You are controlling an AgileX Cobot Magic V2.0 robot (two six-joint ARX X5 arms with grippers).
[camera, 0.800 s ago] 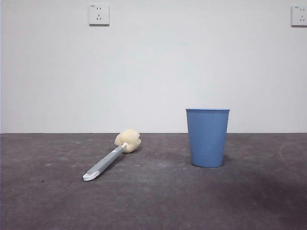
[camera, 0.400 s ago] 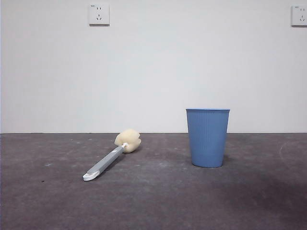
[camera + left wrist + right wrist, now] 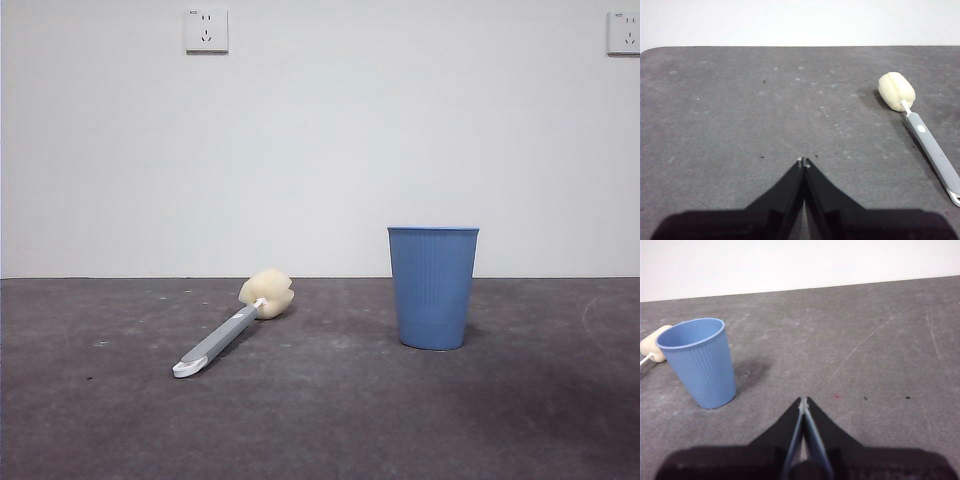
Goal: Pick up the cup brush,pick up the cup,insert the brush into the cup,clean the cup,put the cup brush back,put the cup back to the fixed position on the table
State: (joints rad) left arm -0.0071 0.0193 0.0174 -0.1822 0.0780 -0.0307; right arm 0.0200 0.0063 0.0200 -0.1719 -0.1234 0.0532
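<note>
The cup brush (image 3: pixel 232 330) lies flat on the table (image 3: pixel 320 420), left of centre, its cream sponge head (image 3: pixel 267 293) pointing away and its white tip nearest. The light blue ribbed cup (image 3: pixel 433 287) stands upright right of centre. Neither arm shows in the front view. In the left wrist view my left gripper (image 3: pixel 803 162) is shut and empty, above bare table, with the cup brush (image 3: pixel 920 129) off to one side. My right gripper (image 3: pixel 803 401) is also shut and empty, apart from the cup (image 3: pixel 700 361), whose open mouth shows empty.
A white wall with two power sockets (image 3: pixel 206 30) (image 3: pixel 623 32) closes the far side of the table. The dark grey surface carries pale scuffs and small specks. The sponge head (image 3: pixel 652 344) peeks out behind the cup in the right wrist view.
</note>
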